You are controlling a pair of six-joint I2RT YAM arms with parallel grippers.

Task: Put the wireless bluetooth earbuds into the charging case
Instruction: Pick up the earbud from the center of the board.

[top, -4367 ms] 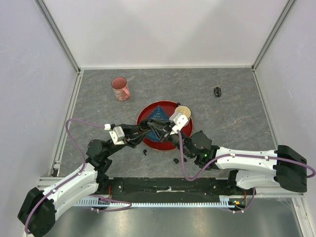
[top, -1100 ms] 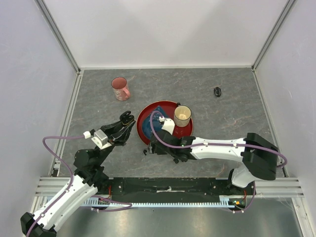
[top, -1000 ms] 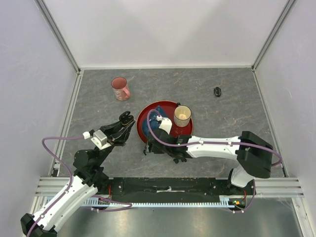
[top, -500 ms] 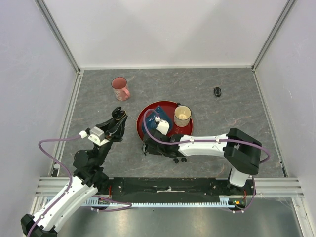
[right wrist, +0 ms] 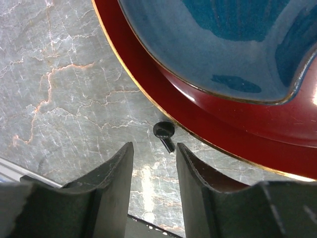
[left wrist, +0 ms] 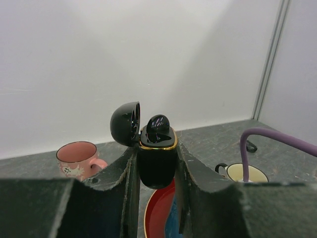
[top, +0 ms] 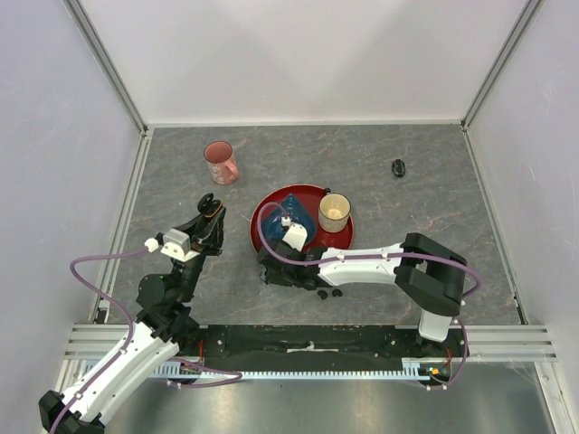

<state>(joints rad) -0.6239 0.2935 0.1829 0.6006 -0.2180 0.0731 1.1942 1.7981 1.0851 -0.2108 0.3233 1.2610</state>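
One earbud (right wrist: 164, 133) is lying loose on the tabletop (right wrist: 59, 74) toward the near edge, right beside the rim of the red plate (right wrist: 143, 84), so that one's not in yet. The right gripper (right wrist: 154, 148) is down low over it with its jaws spread and nothing between them. The bud sits right at the mouth of the gap, and I can't tell if either finger touches it.

A bit further in and toward the left edge, the left gripper (left wrist: 156, 148) is clamped on the charging case (left wrist: 156, 166), holding it upright off the table with the lid flipped open. A second earbud (left wrist: 158, 124) is sitting in the case already, so I'd call this partly done: one in, at least one to go. The other slot is hidden from this angle.

Way out by the far right corner there's a separate black pebble case (top: 398, 167) on its own, well apart from both arms.
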